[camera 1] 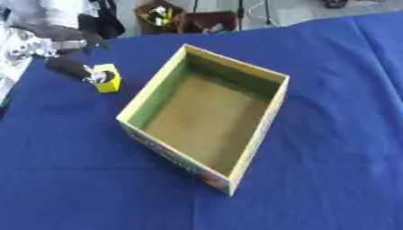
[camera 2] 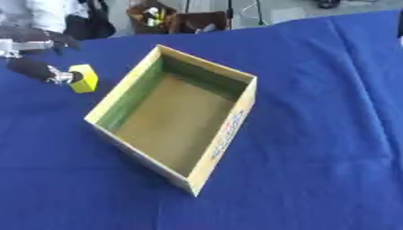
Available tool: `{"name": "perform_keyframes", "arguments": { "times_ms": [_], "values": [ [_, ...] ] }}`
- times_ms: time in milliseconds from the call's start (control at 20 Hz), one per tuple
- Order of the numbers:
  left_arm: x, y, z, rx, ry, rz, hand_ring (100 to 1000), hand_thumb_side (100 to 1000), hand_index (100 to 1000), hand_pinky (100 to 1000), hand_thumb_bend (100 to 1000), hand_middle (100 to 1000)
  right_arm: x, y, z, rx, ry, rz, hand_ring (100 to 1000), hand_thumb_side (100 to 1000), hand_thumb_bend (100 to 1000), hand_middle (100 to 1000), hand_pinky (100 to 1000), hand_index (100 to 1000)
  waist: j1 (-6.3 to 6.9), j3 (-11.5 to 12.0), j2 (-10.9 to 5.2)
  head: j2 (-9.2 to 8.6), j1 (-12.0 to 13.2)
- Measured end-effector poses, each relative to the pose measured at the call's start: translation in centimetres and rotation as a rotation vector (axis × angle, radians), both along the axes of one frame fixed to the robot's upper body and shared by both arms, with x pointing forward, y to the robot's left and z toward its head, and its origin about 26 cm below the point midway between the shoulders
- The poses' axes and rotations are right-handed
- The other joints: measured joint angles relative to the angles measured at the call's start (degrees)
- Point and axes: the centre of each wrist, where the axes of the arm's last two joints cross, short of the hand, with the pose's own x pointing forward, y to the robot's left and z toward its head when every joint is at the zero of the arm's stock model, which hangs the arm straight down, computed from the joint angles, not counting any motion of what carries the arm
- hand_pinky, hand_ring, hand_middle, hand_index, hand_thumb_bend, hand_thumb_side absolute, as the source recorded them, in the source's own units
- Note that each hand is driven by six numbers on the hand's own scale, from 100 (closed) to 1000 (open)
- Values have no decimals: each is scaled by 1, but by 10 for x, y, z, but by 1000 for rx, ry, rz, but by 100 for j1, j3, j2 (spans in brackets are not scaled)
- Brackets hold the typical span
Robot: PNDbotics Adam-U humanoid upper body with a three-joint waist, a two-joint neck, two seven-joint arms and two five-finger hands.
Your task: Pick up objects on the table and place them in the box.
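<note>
Nearest the camera, the worktop (camera 1: 330, 148) lies under a plain blue cloth. On it sits the open cardboard box (camera 1: 206, 114), turned askew so one corner points toward the viewer; its inside looks bare brown with a greenish tint on the left wall, and printed colours run along its outer sides. No object shows inside it.

Further back and to the left, just beside the box's left wall but apart from it, a small yellow block (camera 1: 108, 78) is at the tip of the robot's left hand (camera 1: 71, 68). The fingers (camera 2: 61, 76) appear closed on the block's left side, a dark thumb reaching in from the left; whether the block rests on the cloth or is lifted clear I cannot tell.

The block looks like a bright yellow cube with crisp edges, one face darker. It should be light and stiff, unlikely to deform; pinching two opposite flat faces seems the safe hold.

The right hand shows at most as a dark sliver at the right edge of one view.
</note>
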Motion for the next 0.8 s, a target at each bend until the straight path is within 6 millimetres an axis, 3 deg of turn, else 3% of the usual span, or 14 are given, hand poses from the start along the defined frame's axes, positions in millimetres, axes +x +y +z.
{"name": "perform_keyframes", "arguments": {
  "times_ms": [800],
  "values": [
    [9,8,0,57,44,68,893,734,1000,842,319,1000,1,5,3,20,-25,51,849,851,100,854,743,883,12,-213,200,-89,178]
  ]
}}
